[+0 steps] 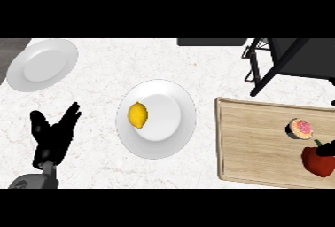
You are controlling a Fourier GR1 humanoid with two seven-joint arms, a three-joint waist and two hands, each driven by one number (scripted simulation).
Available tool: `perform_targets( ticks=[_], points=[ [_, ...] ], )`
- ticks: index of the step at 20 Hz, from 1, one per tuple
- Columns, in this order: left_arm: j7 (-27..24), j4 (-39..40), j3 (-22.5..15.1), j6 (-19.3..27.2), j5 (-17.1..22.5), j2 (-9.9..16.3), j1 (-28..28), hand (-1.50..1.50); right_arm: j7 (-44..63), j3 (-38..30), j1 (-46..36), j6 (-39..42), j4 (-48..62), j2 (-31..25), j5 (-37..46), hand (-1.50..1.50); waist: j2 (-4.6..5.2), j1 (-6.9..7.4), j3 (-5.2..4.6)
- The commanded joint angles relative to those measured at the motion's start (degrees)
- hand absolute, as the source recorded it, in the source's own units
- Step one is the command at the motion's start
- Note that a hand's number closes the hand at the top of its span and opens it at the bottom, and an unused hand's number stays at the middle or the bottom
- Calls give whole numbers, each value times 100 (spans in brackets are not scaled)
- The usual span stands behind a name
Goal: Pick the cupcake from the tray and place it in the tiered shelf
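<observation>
The cupcake, with pink frosting and a dark wrapper, lies tilted on the wooden tray at the right. The black tiered shelf stands behind the tray at the upper right. My left hand rests open at the lower left, fingers up, far from the tray. At the right edge a small black part of my right hand shows just below the cupcake and over a red pepper. It is apart from the cupcake, and most of it is cut off by the view's edge.
A red bell pepper lies on the tray's near right part. A white plate in the middle carries a lemon. A second white plate sits at the far left. A dark object lies at the back.
</observation>
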Motion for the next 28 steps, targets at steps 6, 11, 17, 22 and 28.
perform_targets(
  ticks=[6,11,17,22,28],
  points=[
    [106,157,205,-269,93,-40,42,0,458,226,129,-212,-274,624,1111,-150,30,-39,-44],
    [-51,125,39,-149,-175,-324,160,0,206,263,-152,17,297,953,1487,-150,35,-14,-43],
    [91,-371,40,-198,-214,-320,539,0,312,361,419,-130,-18,1297,1984,-150,22,-33,-42],
    [-39,183,192,-332,-194,-372,138,0,204,499,-74,-272,587,1603,2602,-150,39,-15,-43],
    [159,136,374,-324,-227,-336,-71,0,-471,125,-144,-168,1142,1590,2893,-150,35,-36,-42]
  ],
)
